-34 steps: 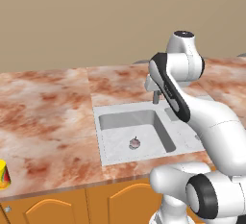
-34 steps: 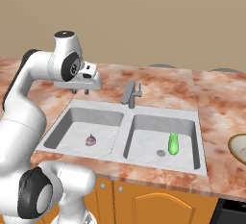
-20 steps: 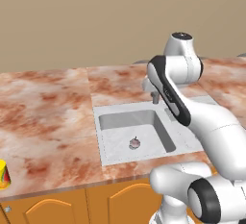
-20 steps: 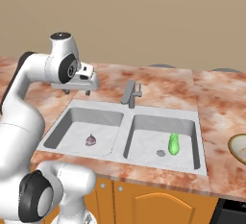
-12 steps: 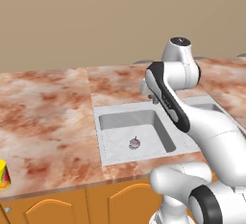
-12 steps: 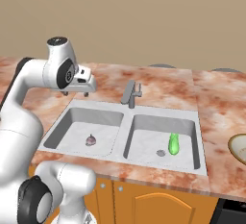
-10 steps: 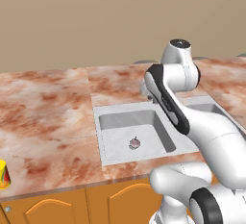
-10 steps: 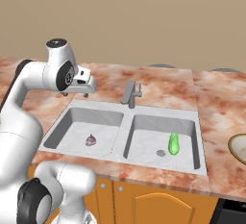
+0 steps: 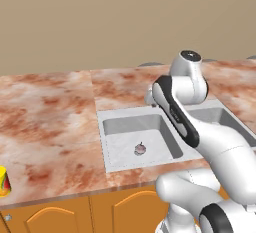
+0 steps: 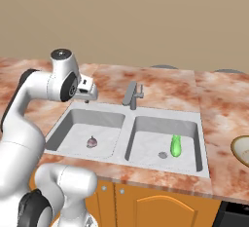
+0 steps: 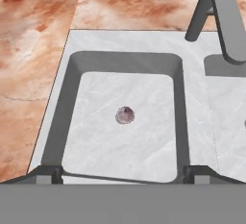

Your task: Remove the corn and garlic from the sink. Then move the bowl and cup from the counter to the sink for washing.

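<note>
Grey and double-basined, the sink [image 10: 130,138] lay below the gripper [image 10: 87,94], whose fingers [image 11: 48,174] stood wide apart and empty over the front rim of the basin holding the garlic [image 11: 125,115]. That small round bulb, with no long axis to line up on, sat straight beneath and ahead of the fingers. The right base view alone showed the corn [image 10: 175,145] lying lengthwise front to back in the other basin.
</note>
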Available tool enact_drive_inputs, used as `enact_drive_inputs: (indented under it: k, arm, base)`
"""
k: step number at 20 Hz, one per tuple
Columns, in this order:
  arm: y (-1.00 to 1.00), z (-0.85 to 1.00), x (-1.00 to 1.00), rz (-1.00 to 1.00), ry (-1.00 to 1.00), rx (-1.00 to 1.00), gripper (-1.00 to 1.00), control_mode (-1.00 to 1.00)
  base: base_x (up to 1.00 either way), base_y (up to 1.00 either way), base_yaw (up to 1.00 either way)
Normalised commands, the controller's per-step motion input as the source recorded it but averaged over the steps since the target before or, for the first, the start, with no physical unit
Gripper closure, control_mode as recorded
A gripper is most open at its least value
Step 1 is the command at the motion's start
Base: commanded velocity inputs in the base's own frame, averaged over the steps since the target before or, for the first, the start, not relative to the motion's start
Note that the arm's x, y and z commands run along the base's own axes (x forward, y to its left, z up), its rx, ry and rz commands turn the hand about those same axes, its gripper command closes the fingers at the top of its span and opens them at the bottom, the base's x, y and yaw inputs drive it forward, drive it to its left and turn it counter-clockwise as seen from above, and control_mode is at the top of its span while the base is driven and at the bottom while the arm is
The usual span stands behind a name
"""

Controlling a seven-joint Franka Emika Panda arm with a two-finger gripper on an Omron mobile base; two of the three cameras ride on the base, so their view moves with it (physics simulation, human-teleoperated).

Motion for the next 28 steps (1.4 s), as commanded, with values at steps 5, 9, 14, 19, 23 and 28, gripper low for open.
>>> enact_drive_inputs:
  k: [5, 9, 14, 19, 23, 28]
  arm:
    - [0.02, -0.17, 0.04, 0.0, 0.0, 0.02, -1.0, -1.0]
    - [0.03, -0.17, 0.01, 0.0, 0.02, -0.01, -1.0, -1.0]
    - [0.02, -0.16, 0.0, -0.02, 0.01, -0.06, -1.0, -1.0]
    - [0.02, -0.21, 0.0, -0.03, 0.09, 0.0, -1.0, -1.0]
    - [0.01, -0.23, 0.0, 0.0, 0.02, 0.0, -1.0, -1.0]
    - [0.03, -0.21, 0.03, 0.0, -0.04, 0.0, -1.0, -1.0]
  base:
    - [0.0, 0.0, 0.0]
    - [0.0, 0.0, 0.0]
    - [0.0, 0.0, 0.0]
    - [0.0, 0.0, 0.0]
    - [0.0, 0.0, 0.0]
    - [0.0, 0.0, 0.0]
